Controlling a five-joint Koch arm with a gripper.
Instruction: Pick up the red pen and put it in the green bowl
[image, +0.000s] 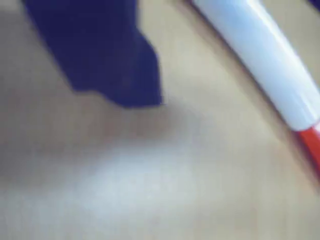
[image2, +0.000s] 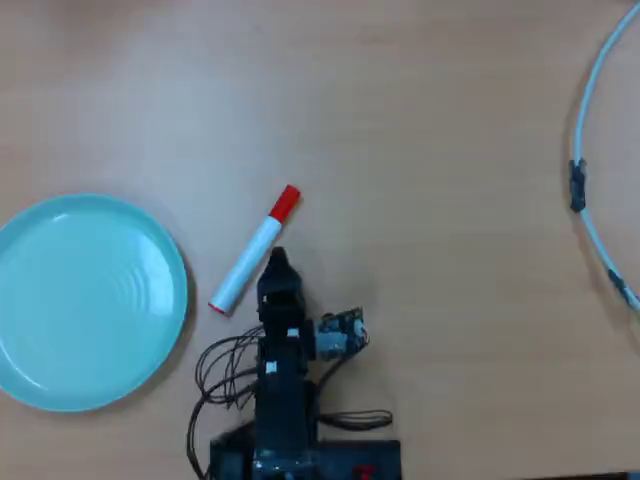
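The red pen (image2: 250, 258), a white barrel with a red cap, lies slanted on the table just right of the green bowl (image2: 85, 300), cap towards the far side. My gripper (image2: 277, 264) hangs low right beside the pen's barrel, on its right in the overhead view. In the wrist view the pen (image: 260, 60) runs across the upper right, very near and blurred, and one dark finger (image: 115, 65) shows at the upper left, apart from it. Only this one finger shows clearly. The bowl is empty.
A thin white hoop (image2: 585, 190) curves along the right edge of the wooden table (image2: 420, 120). My arm's base and loose cables (image2: 290, 420) sit at the near edge, right of the bowl.
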